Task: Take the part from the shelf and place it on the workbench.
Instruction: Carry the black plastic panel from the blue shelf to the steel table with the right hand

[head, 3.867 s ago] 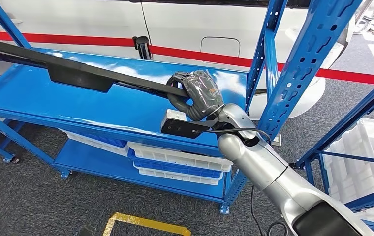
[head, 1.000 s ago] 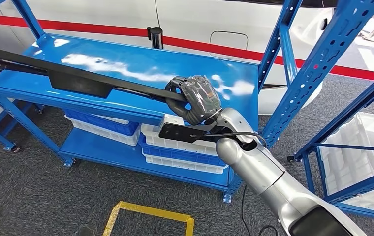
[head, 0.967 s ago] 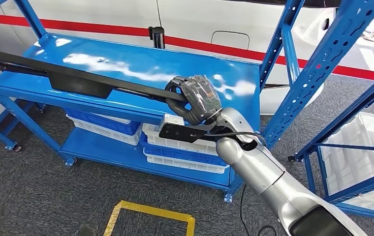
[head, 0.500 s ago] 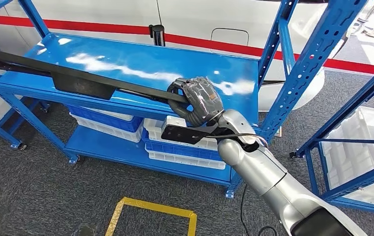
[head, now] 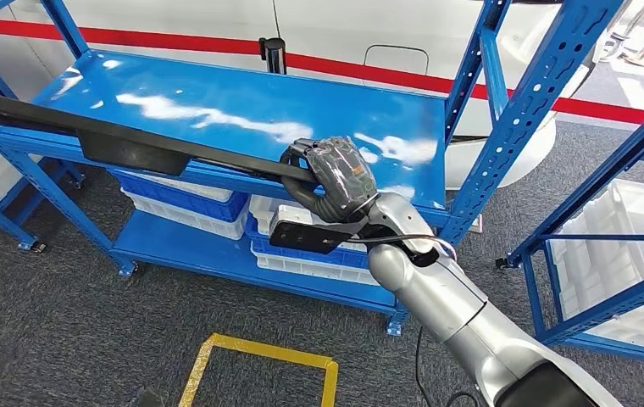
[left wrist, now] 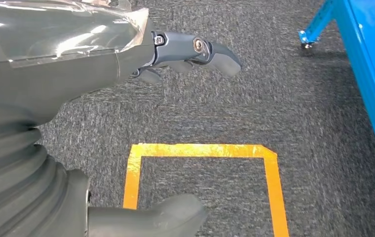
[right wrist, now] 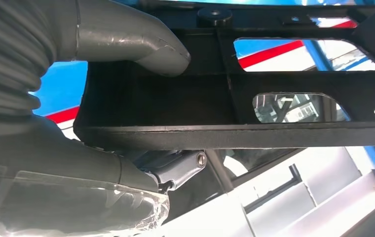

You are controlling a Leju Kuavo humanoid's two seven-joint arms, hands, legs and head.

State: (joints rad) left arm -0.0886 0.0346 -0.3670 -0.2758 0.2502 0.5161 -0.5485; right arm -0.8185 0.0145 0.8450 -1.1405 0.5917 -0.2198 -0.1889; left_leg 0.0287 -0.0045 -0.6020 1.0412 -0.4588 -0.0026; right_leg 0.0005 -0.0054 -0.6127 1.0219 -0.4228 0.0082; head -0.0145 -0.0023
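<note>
The carry step is in hand: the long black part [head: 132, 142] is gripped at its end by the right hand [head: 335, 174] above the blue shelf [head: 242, 110]. The left hand [left wrist: 126, 49], apparently empty with fingers apart, hangs over the carpet. The part must next be borne to the workbench.

The right arm [head: 463, 318] is showing smooth silver shells with rounded joints, darkening to black near the shoulder. A thin black cable [head: 403, 240] is looping along its wrist, beside a flat black bracket carrying a small white box [head: 289, 217]. The right hand [head: 335, 174] is wearing a clear plastic cover over dark grey fingers. The left hand [left wrist: 77, 98] is showing a grey ribbed cuff, a thick grey thumb, darker fingers with small screws, and the same clear film.
</note>
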